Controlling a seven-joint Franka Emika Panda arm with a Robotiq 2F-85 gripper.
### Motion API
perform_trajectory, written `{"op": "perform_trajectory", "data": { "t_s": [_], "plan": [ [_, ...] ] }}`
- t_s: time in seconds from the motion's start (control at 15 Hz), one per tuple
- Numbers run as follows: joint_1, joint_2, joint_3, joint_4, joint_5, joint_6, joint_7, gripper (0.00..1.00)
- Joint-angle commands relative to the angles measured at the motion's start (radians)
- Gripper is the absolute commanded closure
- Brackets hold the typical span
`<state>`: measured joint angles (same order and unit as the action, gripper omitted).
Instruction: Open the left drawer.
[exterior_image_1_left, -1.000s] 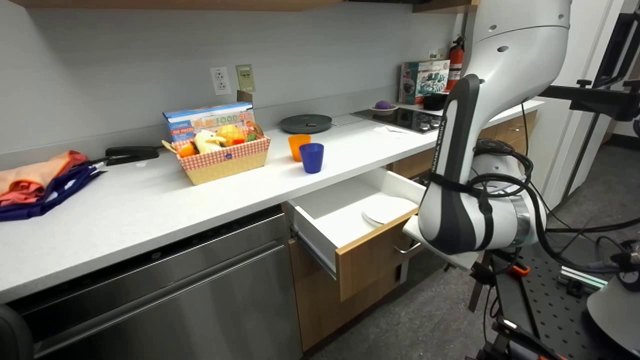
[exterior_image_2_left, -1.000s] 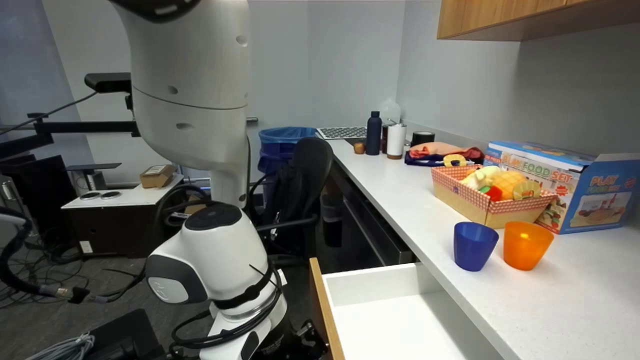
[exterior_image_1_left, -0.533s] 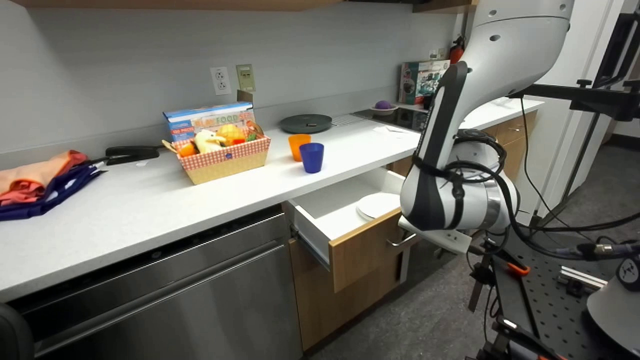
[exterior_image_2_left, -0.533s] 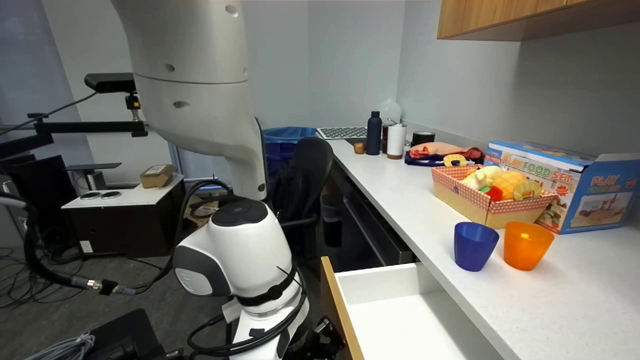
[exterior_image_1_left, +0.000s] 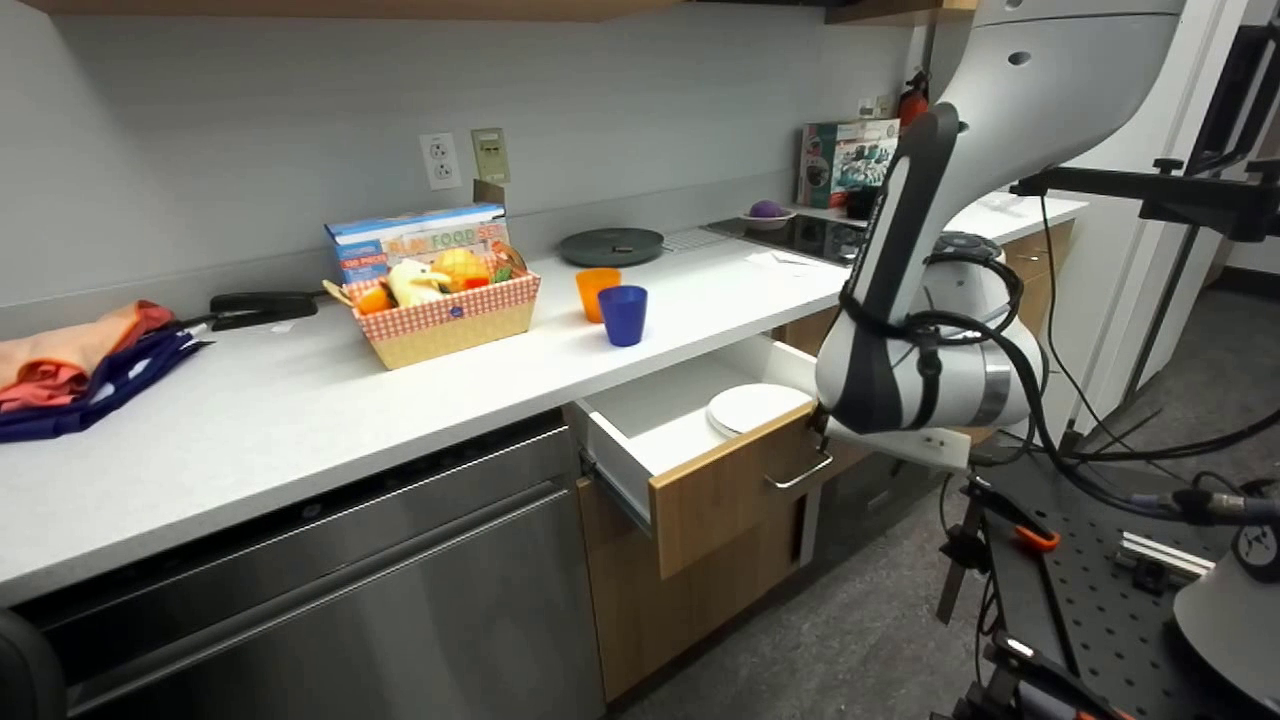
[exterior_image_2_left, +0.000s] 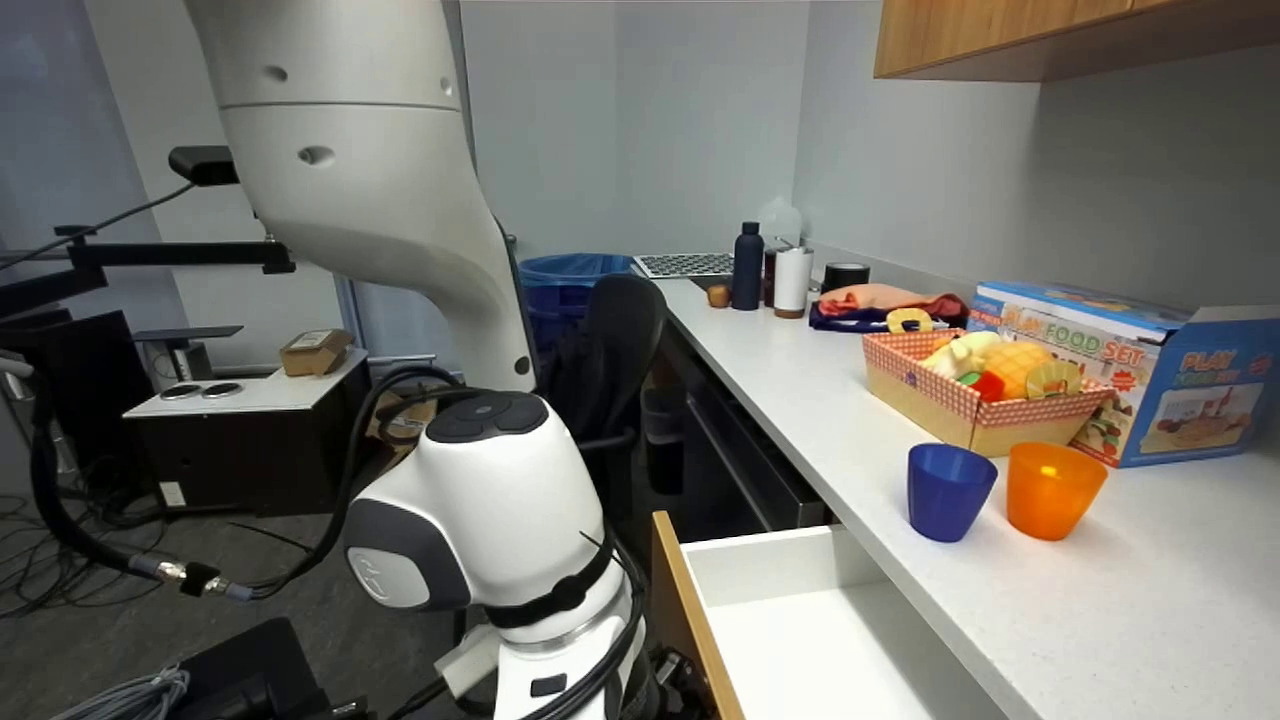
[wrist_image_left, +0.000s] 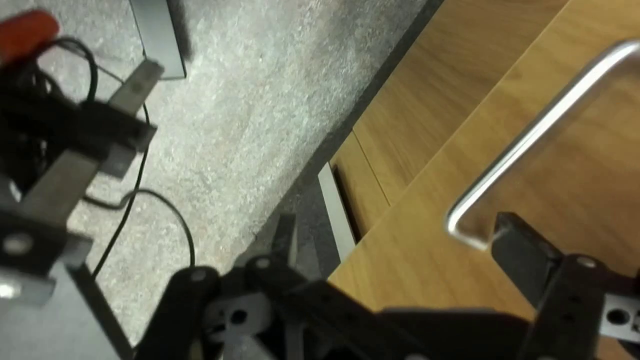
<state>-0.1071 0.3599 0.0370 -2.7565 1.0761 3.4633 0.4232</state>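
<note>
White worktop (exterior_image_1_left: 450, 400) over an open wood-fronted drawer (exterior_image_1_left: 715, 510), the end effector (wrist_image_left: 398, 240) at its front.
A blue cup (exterior_image_1_left: 624, 318) and an orange cup (exterior_image_1_left: 594, 292) stand on the worktop near the drawer, farther along a checked basket (exterior_image_1_left: 455, 338) with a printed box (exterior_image_1_left: 405, 238) behind; a steel appliance (exterior_image_1_left: 380, 620) is just beside the drawer, and a white round dish (exterior_image_1_left: 755, 408) lies in it. The arm (exterior_image_1_left: 1010, 130) covers part of the drawer's front in an exterior view. In the wrist view the fingers (wrist_image_left: 521, 256) stand apart, one just beside an end of the silver handle (wrist_image_left: 535, 133); whether touching, I cannot tell.
</note>
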Motion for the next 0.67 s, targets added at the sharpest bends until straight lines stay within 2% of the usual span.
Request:
{"op": "perform_trajectory", "data": {
  "t_s": [0.0, 0.27, 0.6],
  "plan": [
    [0.042, -0.073, -0.143, -0.005, 0.03, 0.004, -0.273, 0.0],
    [0.013, -0.198, -0.173, 0.005, 0.043, -0.031, -0.507, 0.0],
    [0.01, -0.343, -0.222, -0.008, 0.063, -0.135, -0.692, 0.0]
  ]
}}
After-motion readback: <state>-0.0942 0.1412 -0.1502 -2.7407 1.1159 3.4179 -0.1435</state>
